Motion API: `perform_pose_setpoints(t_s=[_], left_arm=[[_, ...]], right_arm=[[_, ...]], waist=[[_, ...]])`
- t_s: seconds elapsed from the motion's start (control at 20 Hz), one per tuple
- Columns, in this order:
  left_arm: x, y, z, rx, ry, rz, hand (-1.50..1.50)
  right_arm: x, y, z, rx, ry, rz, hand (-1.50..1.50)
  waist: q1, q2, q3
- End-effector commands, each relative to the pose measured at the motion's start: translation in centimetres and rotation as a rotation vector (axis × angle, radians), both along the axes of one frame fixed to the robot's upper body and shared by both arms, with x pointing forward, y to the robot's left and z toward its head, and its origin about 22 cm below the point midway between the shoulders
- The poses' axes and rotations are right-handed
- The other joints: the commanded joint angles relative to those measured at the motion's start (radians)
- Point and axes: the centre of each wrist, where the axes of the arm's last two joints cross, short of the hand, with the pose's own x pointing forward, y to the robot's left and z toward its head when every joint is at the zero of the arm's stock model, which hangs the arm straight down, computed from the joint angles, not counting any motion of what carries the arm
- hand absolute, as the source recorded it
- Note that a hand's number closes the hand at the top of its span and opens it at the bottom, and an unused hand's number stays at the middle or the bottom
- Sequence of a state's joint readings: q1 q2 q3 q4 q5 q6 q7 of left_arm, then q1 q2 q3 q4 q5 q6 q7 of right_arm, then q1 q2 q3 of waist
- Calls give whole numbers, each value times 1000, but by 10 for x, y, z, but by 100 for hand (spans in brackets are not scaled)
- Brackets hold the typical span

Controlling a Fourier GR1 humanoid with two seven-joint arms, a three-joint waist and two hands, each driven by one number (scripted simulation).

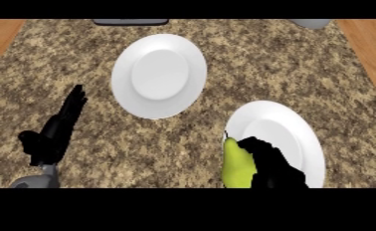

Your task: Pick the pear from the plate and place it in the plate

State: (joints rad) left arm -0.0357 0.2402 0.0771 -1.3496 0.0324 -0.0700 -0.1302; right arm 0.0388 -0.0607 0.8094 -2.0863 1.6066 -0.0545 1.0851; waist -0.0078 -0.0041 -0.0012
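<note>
A green-yellow pear (234, 165) is held in my right hand over the left rim of the near white plate (294, 130), at the lower right. My right hand (273, 165) covers the pear's right side, its fingers curled against the fruit over the plate's lower part. A second white plate (158, 75) with nothing on it lies farther back, left of centre. My left hand (55, 130) rests on the counter at the lower left, fingers straight and pointing away, well apart from both plates.
The speckled stone counter (294, 65) has wooden edges at both sides. A dark grey object (131, 22) shows at the back edge. Part of a pale grey object (312, 23) sits at the back right.
</note>
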Motion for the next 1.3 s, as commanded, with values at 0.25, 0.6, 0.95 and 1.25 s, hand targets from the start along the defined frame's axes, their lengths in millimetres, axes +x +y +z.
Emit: perform_pose_setpoints(t_s=[0.25,0.6,0.95,1.25], left_arm=[[15,-14,-3,15,-7,-16,0],[8,-14,5,-9,-12,-24,0],[15,-25,4,12,-23,-34,0],[17,-23,14,-2,-30,-73,0]], right_arm=[[18,25,56,-1,-99,-24,150],[77,56,53,8,-53,-7,150],[133,72,46,105,-1,67,150],[192,81,42,86,12,72,150]], waist=[[11,5,0],[32,6,0],[46,11,1],[72,16,1]])
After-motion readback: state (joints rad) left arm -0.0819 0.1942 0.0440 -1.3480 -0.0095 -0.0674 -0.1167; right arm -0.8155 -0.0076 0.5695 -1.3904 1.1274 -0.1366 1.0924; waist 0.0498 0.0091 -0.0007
